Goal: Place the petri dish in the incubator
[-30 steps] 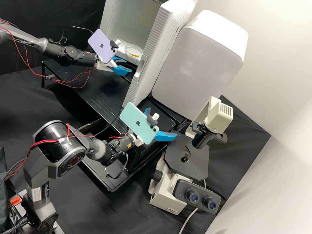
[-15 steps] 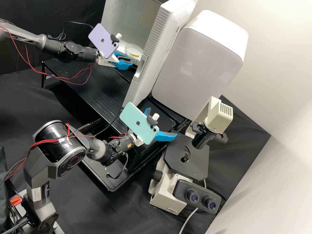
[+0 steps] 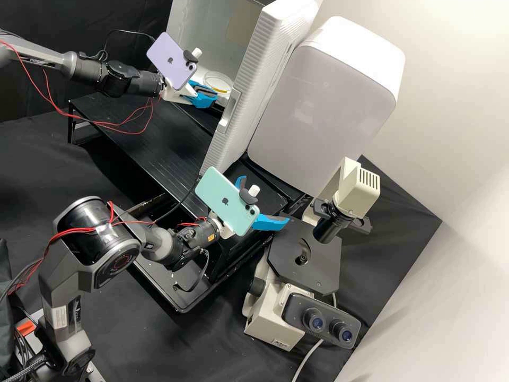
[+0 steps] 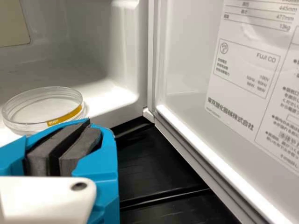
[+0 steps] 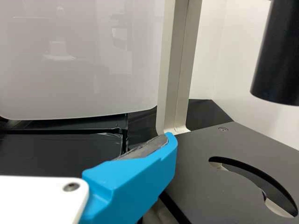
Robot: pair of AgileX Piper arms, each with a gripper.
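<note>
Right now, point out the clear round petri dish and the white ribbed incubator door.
clear round petri dish (image 4: 44, 109): left wrist view, middle of its top.
white ribbed incubator door (image 3: 257, 79): high view, ribbed outer face.

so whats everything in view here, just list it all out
petri dish: 1, clear with a yellow strip, on the floor inside the incubator
incubator: 1, white, door open, on the rack's far end
cabinet: 1, white, beside the open door
microscope: 1, off-white with a black stage, on the cloth
rack: 1, black, low, under the incubator
cloth: 1, black, over the bench
lilac phone: 1, clamped on the left wrist
mint phone: 1, clamped on the right wrist
left gripper: 1, blue, shut and empty, at the incubator opening just short of the dish
right gripper: 1, blue, at the microscope stage's edge
</note>
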